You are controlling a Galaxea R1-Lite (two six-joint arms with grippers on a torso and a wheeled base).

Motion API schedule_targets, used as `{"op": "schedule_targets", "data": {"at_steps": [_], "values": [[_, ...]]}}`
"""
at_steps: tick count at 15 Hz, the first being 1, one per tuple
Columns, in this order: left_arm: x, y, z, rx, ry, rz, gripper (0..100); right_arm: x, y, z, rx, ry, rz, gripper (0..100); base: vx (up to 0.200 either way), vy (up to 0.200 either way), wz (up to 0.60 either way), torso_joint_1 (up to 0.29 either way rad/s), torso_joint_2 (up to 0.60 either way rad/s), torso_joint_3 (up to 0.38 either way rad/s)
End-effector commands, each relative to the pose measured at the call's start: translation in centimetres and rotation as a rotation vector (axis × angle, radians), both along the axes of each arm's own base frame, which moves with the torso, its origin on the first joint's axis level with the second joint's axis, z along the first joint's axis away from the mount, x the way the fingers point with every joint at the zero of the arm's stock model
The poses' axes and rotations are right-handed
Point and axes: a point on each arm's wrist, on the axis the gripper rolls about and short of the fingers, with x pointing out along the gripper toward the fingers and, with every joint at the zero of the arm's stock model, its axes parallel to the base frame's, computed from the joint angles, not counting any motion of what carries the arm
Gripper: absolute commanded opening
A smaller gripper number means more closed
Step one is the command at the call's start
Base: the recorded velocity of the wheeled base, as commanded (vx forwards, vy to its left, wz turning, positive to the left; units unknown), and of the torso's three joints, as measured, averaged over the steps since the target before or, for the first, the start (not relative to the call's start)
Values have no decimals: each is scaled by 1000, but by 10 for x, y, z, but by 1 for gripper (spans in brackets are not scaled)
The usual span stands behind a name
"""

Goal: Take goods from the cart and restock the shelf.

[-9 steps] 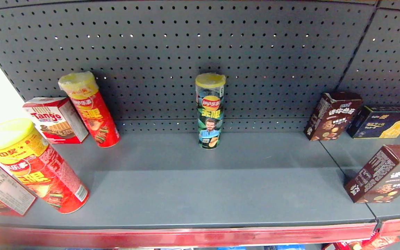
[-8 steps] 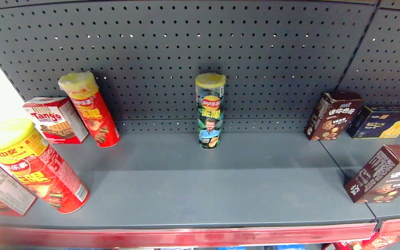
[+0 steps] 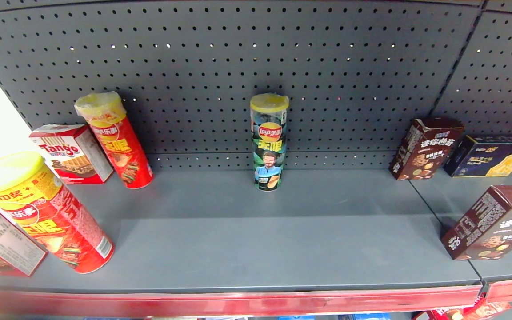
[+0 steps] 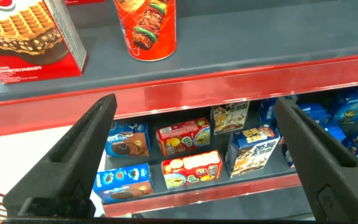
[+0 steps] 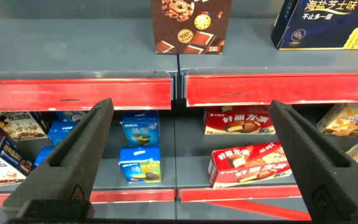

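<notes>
Shelf (image 3: pixel 256 249): wide bare deck at centre. Green chip can (image 3: pixel 269 142) upright at 12 o'clock, near back panel. Red chip cans (image 3: pixel 114 140) at 9–10 o'clock, brown boxes (image 3: pixel 425 149) at 3 o'clock. Left gripper (image 4: pixel 196 101), right gripper (image 5: pixel 191 104): jaws spread, empty, facing shelf front. No change over last half second. Judgement: next item not yet fetched from cart.

The grey shelf (image 3: pixel 256 240) offers open room across its middle and front, entered from 6 o'clock. A green chip can (image 3: pixel 269 142) stands at 12 o'clock against the pegboard (image 3: pixel 256 53). Red cans (image 3: pixel 47 213) and a wafer box (image 3: pixel 71 153) crowd 9 to 10 o'clock, brown boxes (image 3: pixel 491 222) 2 to 3 o'clock.
</notes>
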Motion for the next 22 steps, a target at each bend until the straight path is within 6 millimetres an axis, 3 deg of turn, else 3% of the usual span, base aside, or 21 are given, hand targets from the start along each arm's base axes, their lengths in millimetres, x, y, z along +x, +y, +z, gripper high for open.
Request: {"op": "schedule_targets", "data": {"at_steps": [1,3,15,22], "values": [[0,0,0,1,1,0,100,0,0,0,0,1,0,100,0,0,0,0,0,0],[0,0,0,0,1,0,100,0,0,0,0,1,0,100,0,0,0,0,0,0],[0,0,0,1,1,0,100,0,0,0,0,1,0,100,0,0,600,2,4,2],[0,0,0,4,0,-2,100,0,0,0,0,1,0,100,0,0,0,0,0,0]]}}
